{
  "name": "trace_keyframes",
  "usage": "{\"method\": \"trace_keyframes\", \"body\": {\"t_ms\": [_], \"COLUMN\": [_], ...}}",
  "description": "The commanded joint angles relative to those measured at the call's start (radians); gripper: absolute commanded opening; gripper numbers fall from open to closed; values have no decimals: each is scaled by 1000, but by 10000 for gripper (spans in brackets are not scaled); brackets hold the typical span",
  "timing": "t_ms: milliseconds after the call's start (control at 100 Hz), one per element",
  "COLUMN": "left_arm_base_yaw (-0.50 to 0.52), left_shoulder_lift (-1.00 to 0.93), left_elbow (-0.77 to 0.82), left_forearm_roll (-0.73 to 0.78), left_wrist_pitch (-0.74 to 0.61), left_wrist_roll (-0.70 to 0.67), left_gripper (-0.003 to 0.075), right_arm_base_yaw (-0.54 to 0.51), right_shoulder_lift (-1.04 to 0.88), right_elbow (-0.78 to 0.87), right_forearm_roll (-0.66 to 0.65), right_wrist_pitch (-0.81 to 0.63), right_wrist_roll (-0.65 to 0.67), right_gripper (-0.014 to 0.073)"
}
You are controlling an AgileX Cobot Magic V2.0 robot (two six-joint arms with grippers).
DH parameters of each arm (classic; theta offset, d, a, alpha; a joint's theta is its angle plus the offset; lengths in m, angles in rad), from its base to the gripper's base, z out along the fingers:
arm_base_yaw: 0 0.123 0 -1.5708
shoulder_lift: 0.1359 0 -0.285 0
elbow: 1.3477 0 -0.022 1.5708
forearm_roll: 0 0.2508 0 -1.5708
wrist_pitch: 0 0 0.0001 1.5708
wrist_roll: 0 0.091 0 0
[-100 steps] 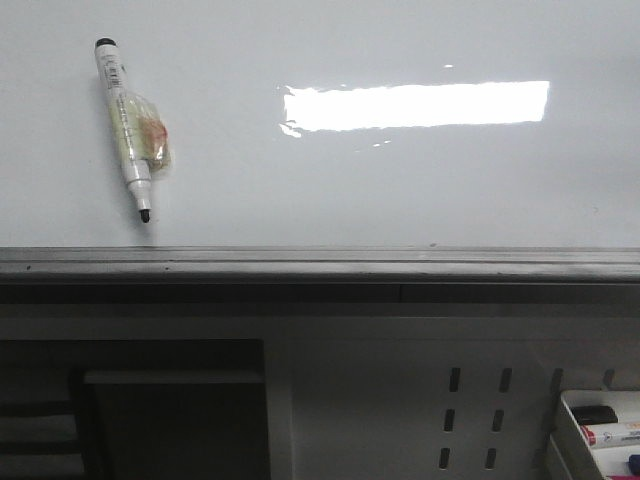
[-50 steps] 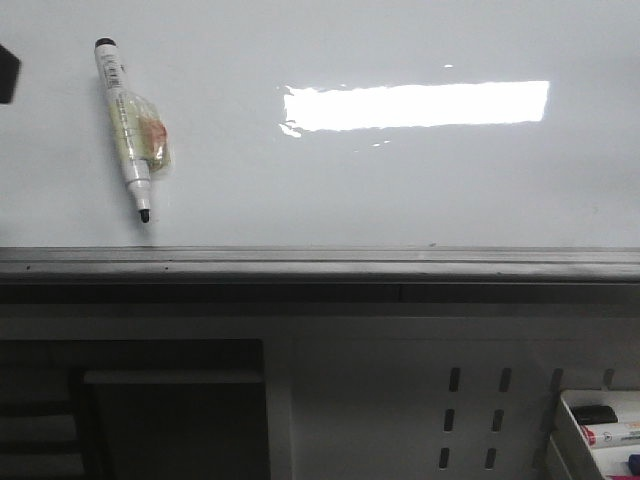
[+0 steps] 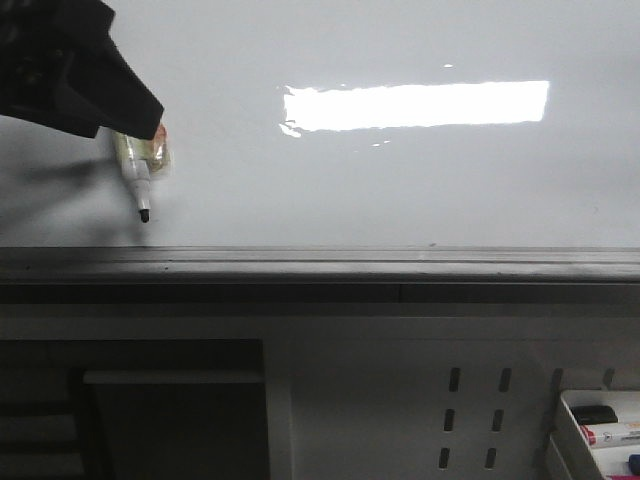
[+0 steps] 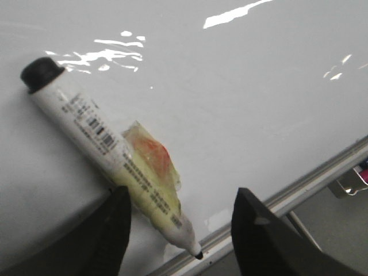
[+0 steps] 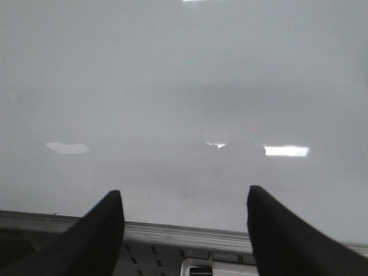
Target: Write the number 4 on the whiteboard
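Observation:
The whiteboard (image 3: 400, 180) is glossy white with a bright rectangular reflection and a grey rail (image 3: 320, 262) along its near edge. No drawn number 4 shows on it. A white marker (image 3: 137, 178) with a black tip and a yellowish wrap lies flat on the board at the left. My left gripper (image 3: 120, 100) hangs over the marker's upper half. In the left wrist view the marker (image 4: 109, 146) lies between the open fingers, and the left gripper (image 4: 183, 195) is not closed on it. My right gripper (image 5: 184, 192) is open and empty over bare whiteboard (image 5: 184, 86) near the rail.
Below the rail is a grey perforated panel (image 3: 470, 400). A white tray (image 3: 600, 425) with spare markers sits at the lower right; its edge also shows in the right wrist view (image 5: 218, 267). A dark opening (image 3: 150, 410) lies at the lower left.
My left gripper has come in from the left edge and now covers the marker's upper half in the front view. The marker has not moved.

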Motion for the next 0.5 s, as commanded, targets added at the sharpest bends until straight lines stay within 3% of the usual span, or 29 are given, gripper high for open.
{"method": "trace_keyframes", "body": {"t_ms": [0,270,490], "left_arm_base_yaw": [-7,-7,-5], "left_shoulder_lift": [18,105,103], "left_elbow": [-46,-105,-107], "left_forearm_roll": [-8,-8,18], "left_wrist_pitch": [-80,-73,-60], "left_wrist_roll": [2,2,2], "left_gripper": [344,331,153], "right_arm_base_yaw": [-4,-4,-4], "right_shoulder_lift": [16,16,16], "right_elbow": [-38,-38,-38], "right_forearm_roll": [11,9,9], "right_wrist_pitch": [-70,-72,-74], "right_wrist_roll": [-1,-1,-1], "right_gripper": [416,416,416]}}
